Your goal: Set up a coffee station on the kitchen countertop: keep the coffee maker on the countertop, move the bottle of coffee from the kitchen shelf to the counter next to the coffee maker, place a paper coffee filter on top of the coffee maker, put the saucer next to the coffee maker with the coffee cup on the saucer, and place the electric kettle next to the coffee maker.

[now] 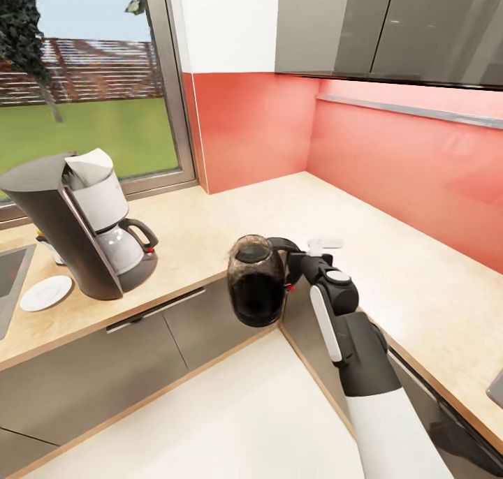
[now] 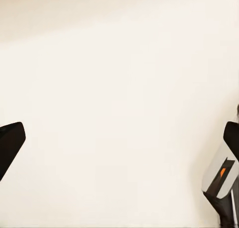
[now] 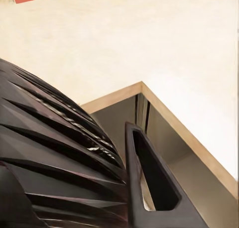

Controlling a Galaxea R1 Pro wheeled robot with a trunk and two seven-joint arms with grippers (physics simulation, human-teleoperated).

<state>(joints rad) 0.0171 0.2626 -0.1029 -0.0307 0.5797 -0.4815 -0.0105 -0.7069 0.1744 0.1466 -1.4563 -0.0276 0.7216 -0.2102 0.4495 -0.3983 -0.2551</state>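
Observation:
The electric kettle, smoky glass with a black lid, hangs in the air in front of the inner corner of the kitchen countertop. My right gripper is shut on its black handle. The ribbed kettle side is close up in the right wrist view. At the left, the coffee maker stands on the counter with a whitish paper coffee filter on top. The white saucer lies bare beside it. My left gripper is open over pale floor. The bottle of coffee and kitchen shelf are out of view.
A small white object sits half hidden behind the coffee maker. A cooktop edge is at the far left. A white part of my right gripper shows against the counter. Red backsplash and grey wall cabinets bound the corner.

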